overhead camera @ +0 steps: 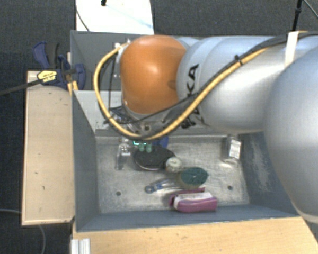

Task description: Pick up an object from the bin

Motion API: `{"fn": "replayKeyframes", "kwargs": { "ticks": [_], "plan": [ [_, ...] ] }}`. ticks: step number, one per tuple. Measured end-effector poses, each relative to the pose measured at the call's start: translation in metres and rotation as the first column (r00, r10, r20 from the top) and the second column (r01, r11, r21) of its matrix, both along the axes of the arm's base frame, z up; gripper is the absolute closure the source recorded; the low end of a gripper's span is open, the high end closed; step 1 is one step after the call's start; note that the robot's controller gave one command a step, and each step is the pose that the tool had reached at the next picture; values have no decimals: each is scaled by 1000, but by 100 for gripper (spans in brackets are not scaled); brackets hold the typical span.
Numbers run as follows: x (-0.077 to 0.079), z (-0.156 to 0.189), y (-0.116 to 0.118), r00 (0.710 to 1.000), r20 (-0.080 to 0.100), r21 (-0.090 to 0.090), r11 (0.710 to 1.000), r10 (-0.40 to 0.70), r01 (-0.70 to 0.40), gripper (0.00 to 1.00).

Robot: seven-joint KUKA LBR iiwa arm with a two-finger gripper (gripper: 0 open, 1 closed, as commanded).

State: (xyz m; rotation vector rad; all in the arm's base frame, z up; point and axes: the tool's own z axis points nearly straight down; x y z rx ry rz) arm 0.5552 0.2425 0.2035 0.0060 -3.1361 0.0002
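Camera view: my hand [140, 143] hangs right above the black round disc [152, 160] by the bin's [87, 157] far edge, open or closed I cannot tell; approach step, next likely lower and clamp the disc.

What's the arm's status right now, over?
Gripper low at the bin's back left, open or shut unclear. Dark round disc lies just beside it. Small cream cap, green disc and pink box crowd nearby.
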Motion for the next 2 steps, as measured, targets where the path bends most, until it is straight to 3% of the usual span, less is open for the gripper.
{"fn": "replayKeyframes", "kwargs": {
  "ticks": [1,2],
  "plan": [
    [7,-46,-53,968,4,-1,968,250,-250,0],
    [9,-123,-139,956,3,-2,956,294,-294,0]
  ]
}}
